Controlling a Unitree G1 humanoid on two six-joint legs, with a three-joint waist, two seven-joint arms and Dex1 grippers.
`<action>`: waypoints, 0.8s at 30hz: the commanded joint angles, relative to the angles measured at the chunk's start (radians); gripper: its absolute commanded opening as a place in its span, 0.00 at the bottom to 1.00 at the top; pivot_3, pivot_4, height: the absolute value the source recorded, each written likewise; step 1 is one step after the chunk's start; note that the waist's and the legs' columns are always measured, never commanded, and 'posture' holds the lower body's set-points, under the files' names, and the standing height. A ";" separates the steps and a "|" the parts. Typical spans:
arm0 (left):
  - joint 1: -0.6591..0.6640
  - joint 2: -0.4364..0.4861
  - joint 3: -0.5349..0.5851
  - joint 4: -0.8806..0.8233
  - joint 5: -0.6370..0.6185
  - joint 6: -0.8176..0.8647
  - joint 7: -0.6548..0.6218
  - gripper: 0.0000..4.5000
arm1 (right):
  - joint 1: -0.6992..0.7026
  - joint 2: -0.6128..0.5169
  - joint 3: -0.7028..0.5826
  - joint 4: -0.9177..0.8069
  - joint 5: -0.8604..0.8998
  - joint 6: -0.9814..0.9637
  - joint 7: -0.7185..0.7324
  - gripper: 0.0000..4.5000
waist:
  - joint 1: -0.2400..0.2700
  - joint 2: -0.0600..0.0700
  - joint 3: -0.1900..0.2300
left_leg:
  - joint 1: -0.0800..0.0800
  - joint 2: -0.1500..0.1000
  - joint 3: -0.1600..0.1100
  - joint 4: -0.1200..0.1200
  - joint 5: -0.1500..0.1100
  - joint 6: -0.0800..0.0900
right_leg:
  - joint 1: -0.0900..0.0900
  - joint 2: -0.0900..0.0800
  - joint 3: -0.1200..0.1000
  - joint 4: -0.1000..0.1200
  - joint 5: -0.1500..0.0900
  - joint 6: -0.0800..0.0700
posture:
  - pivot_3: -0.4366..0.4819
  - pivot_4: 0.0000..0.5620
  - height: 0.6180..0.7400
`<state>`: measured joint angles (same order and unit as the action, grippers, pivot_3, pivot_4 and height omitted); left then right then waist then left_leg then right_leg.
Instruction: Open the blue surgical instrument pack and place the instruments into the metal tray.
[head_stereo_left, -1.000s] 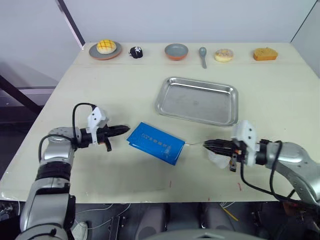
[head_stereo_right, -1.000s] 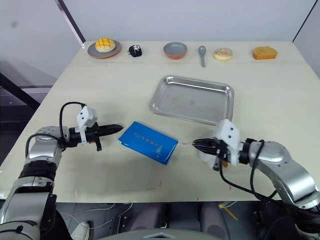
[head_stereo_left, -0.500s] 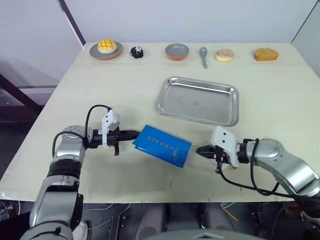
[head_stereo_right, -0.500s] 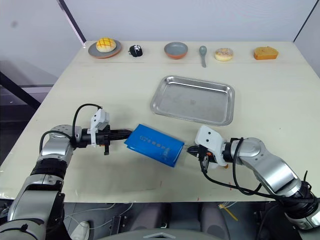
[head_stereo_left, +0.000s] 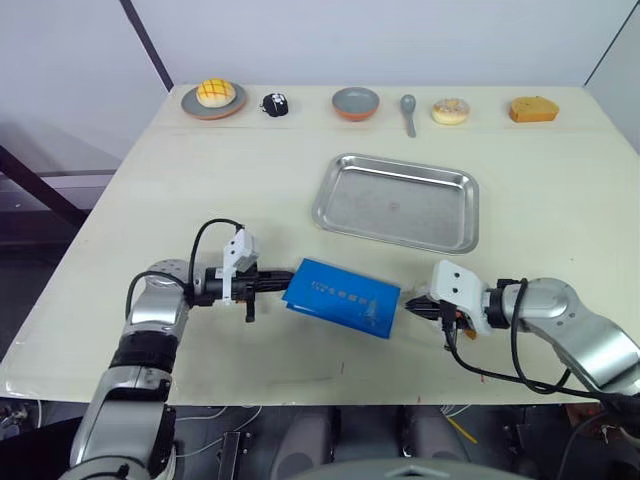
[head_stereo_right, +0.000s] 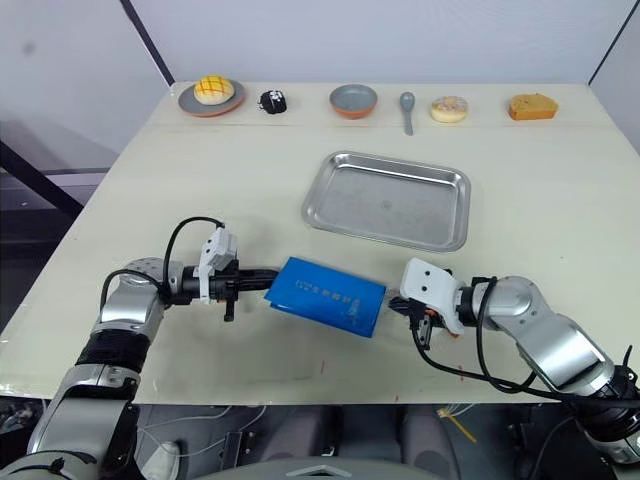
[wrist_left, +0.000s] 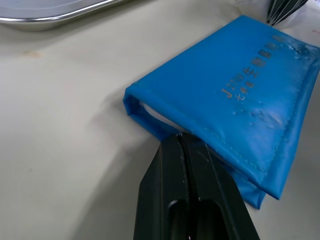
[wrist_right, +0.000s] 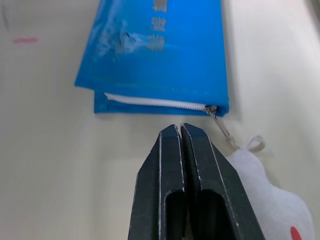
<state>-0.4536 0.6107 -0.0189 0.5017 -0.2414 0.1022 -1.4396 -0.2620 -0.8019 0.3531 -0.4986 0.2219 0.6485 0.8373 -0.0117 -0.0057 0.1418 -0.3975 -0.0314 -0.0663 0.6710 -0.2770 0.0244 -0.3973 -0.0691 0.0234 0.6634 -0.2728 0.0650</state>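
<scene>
Left wrist view: we are pressing our left gripper (wrist_left: 179, 142), fingers together, against the blue surgical instrument pack (head_stereo_left: 342, 297) lying before the metal tray (head_stereo_left: 396, 201); our right gripper (wrist_right: 180, 131), likewise pinched empty, is facing its zipper end. Pushing risks sliding the pack unopened.

The blue surgical instrument pack (head_stereo_left: 343, 297) lies flat on the table (head_stereo_left: 200, 180), nearer the front edge than the metal tray (head_stereo_left: 396, 200) behind it. The left gripper (head_stereo_left: 283, 281) touches the pack's left end; the right gripper (head_stereo_left: 408, 305) sits just beside its right end. Along the table's far edge stand a plate (head_stereo_left: 213, 101), a bowl (head_stereo_left: 356, 103) and a spoon (head_stereo_left: 408, 112).
</scene>
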 joint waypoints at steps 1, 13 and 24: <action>0.013 -0.025 -0.039 -0.013 0.004 0.003 -0.004 0.00 | -0.002 0.005 0.008 0.003 -0.045 -0.028 -0.009 0.02 | 0.001 0.000 0.000 | 0.000 0.000 0.000 0.000 0.000 0.000 | 0.000 0.000 0.000 0.000 0.000 0.000 | 0.48 0.27 1.00; 0.031 -0.063 -0.063 -0.015 0.013 -0.018 -0.011 0.00 | -0.002 0.069 -0.022 0.036 -0.069 -0.046 -0.016 0.02 | 0.000 0.000 -0.001 | 0.000 0.000 -0.001 0.000 0.000 0.000 | 0.000 0.000 -0.001 0.000 0.000 0.000 | 0.48 0.27 1.00; 0.027 -0.172 -0.125 -0.032 0.036 -0.025 0.012 0.00 | 0.048 -0.025 -0.174 0.093 -0.043 -0.137 0.045 0.02 | 0.010 0.006 -0.004 | 0.001 -0.002 -0.001 0.001 0.000 0.000 | 0.002 -0.002 -0.001 0.000 0.000 0.000 | 0.48 0.27 1.00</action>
<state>-0.4493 0.4753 -0.0673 0.4566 -0.2279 0.0706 -1.4299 -0.2153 -0.8117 0.2188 -0.3992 0.1703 0.5380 0.8676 -0.0020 0.0000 0.1379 -0.3967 -0.0339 -0.0674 0.6719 -0.2771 0.0247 -0.3952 -0.0710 0.0225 0.6633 -0.2728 0.0653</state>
